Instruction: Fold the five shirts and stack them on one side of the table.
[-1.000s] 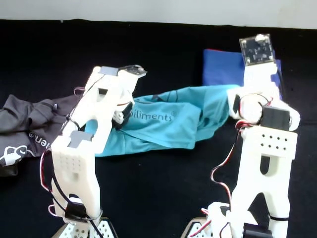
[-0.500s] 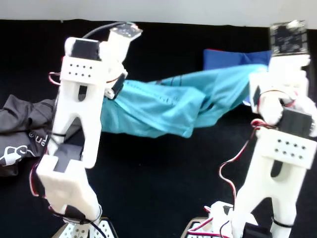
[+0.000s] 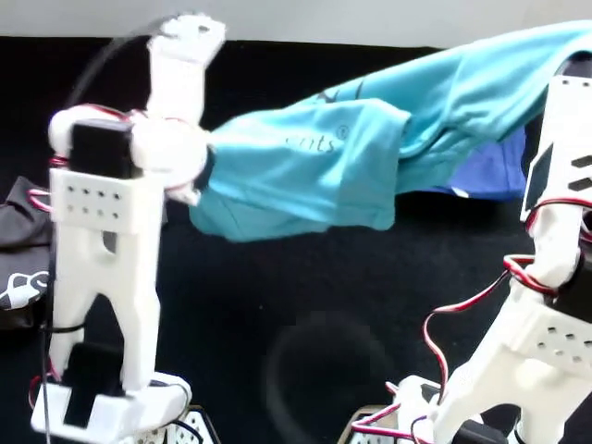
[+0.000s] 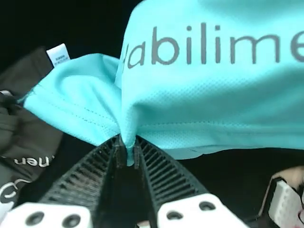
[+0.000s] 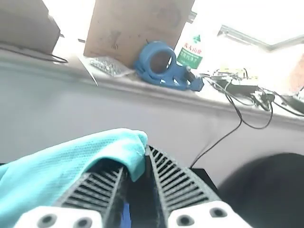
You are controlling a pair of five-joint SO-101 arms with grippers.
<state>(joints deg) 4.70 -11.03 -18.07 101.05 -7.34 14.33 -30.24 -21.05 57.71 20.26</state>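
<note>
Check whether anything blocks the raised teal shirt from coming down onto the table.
Nothing visible does: the teal shirt, pinched by the left gripper and right gripper, hangs over open black table. The blue shirt lies behind it, the grey shirt off to one side.

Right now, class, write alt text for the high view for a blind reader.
A teal shirt hangs stretched between the left gripper and right gripper over a black table. A blue shirt lies behind it, a dark shirt at the left edge.
</note>
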